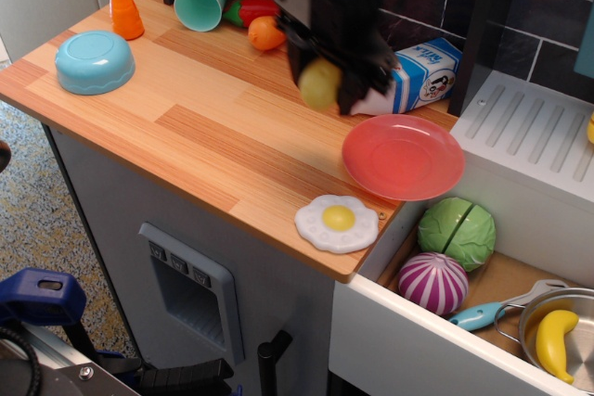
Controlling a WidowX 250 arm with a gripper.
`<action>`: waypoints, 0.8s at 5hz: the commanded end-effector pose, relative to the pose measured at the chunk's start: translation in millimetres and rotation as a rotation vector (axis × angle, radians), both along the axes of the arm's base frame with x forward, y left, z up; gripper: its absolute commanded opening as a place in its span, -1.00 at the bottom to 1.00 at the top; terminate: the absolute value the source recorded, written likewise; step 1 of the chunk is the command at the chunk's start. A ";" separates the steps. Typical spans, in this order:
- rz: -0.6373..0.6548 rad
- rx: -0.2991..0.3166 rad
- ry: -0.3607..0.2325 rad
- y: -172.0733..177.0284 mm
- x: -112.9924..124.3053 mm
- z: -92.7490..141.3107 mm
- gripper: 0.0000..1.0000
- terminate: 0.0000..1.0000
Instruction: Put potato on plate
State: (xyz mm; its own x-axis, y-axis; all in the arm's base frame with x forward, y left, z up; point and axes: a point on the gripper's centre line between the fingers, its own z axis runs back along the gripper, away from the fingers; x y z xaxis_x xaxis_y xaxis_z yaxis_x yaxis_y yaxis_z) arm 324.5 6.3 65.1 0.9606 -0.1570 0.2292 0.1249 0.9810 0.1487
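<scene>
The tool is clenched around the potato and holds it in the air above the table. The potato is not on the plate; it hangs at about 10 o'clock from the plate, near its rim. The milk carton stands just behind the tool, at 12 o'clock from the plate.

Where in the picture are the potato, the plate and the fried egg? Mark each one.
potato (319, 84): main camera view, on its yellow front, held in the claw.
plate (403, 157): main camera view, on its bare pink centre.
fried egg (338, 219): main camera view, on the yolk.
</scene>
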 end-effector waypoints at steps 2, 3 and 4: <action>-0.296 -0.019 -0.066 -17.6 14.7 -8.5 1.00 -1.00; -0.296 -0.019 -0.066 -17.6 14.7 -8.5 1.00 -1.00; -0.296 -0.019 -0.066 -17.6 14.7 -8.5 1.00 -1.00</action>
State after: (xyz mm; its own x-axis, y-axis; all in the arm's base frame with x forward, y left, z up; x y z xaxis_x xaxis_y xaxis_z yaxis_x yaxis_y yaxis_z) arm 327.1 -11.3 42.3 0.8718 -0.4218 0.2491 0.4021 0.9066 0.1276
